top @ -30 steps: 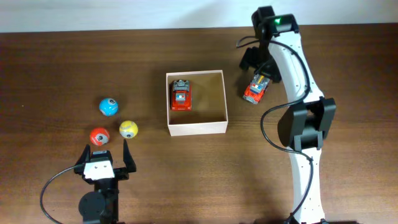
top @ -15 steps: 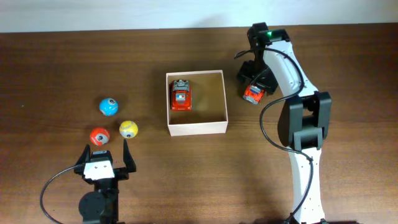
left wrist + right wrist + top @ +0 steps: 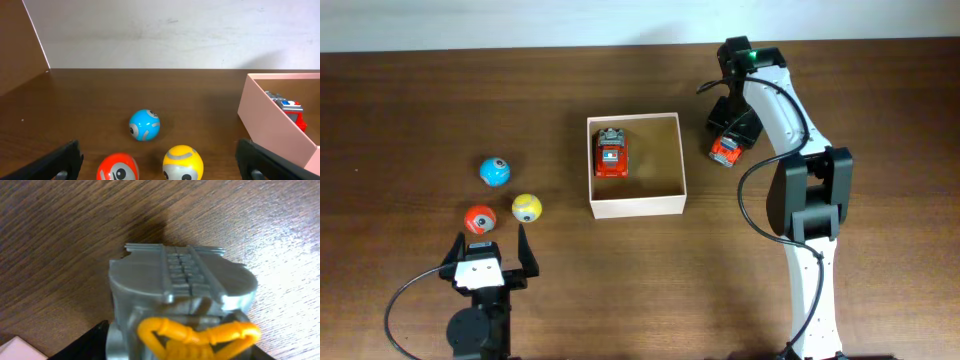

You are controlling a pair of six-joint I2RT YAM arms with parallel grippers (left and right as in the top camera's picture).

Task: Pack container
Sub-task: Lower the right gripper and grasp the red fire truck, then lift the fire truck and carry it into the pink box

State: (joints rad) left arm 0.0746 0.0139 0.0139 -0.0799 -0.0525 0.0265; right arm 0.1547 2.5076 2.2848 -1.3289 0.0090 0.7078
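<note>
Overhead: container (image 3: 638, 207) sits mid-surface, holding one red toy car (image 3: 611, 153). Second car (image 3: 724, 151) lies at its 3 o'clock under right gripper (image 3: 729, 139), grasp untellable. Three balls (image 3: 526, 208) lie unpacked at 9 o'clock; left gripper (image 3: 491, 240) spread, empty.

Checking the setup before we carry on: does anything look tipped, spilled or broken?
Nothing stands out. The container sits whole and upright with one red car inside; a second car is on the table to its right, and the blue ball, yellow ball and red ball lie apart at the left.
</note>
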